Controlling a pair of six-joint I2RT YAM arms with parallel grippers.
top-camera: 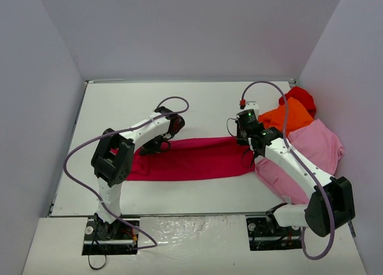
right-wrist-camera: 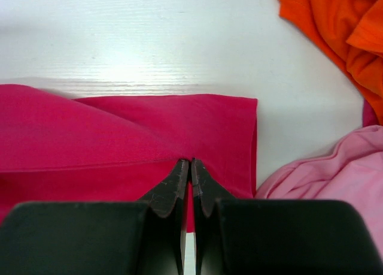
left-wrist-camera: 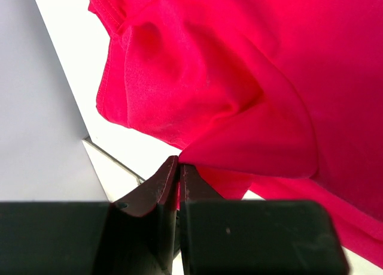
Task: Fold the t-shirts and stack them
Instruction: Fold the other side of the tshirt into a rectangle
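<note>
The crimson-magenta t-shirt lay stretched as a long, narrow band across the middle of the white tabletop, running from the left arm to the right arm. The left hand was at the band's left end, near its far edge. Its two dark fingers were pressed together with a sliver of crimson cloth caught between them. In the left wrist view the fabric rose from that pinch in a loose, puckered fold, with a stitched hem showing at the upper left. The right hand was at the band's right end, its fingers likewise together and clamped on the same shirt. There the cloth lay flat, folded over on itself, and a straight hemmed edge ended just to the right of the fingers.

The other three shirts were heaped in the far right part of the tabletop. The orange t-shirt lay crumpled beside the right wrist. The bright red t-shirt lay bunched behind it, toward the back corner. The light pink t-shirt was spread out nearer the front, partly under the right forearm. In the right wrist view the pink cloth reached up against the near end of the crimson hem.
</note>
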